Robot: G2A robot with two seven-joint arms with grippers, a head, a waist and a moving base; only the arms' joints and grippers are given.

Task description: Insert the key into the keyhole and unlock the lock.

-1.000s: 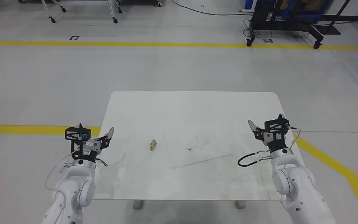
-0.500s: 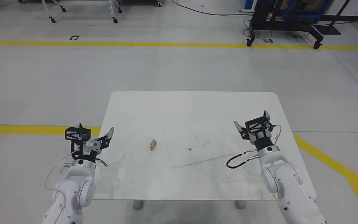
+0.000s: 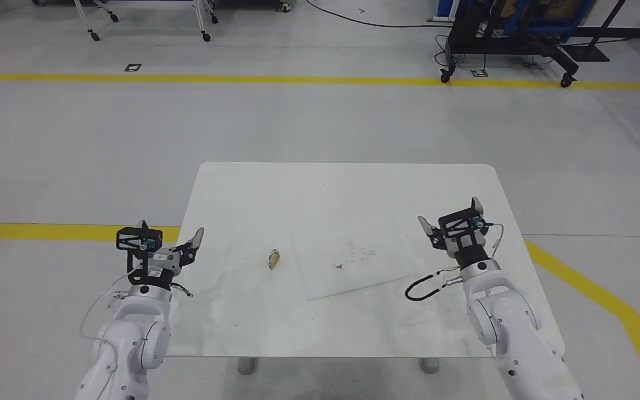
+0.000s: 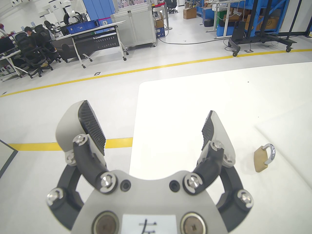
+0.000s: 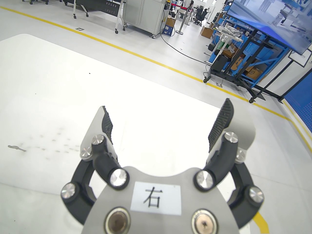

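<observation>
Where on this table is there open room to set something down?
The far half of the table, beyond the padlock and key, is bare, as is the near strip before them. Tightest: the gap between padlock and key, and under the right claw.

Right end effector (image 5: 165, 107) wide open. Black bumpy pads (image 5: 220, 122) face each other. End effector hangs over white counter (image 5: 61, 74). Small grey key (image 5: 16, 148) lies flat on counter, well apart from end effector. Faint grey spots (image 5: 58, 142) on counter, between key and end effector. Past counter, pale floor (image 5: 170, 37) with yellow line (image 5: 136, 55). Farther back, big screen (image 5: 275, 8) on black stand with wheels, blue shelves (image 5: 248, 57) with boxes, grey cabinet (image 5: 143, 3) on wheels
</observation>
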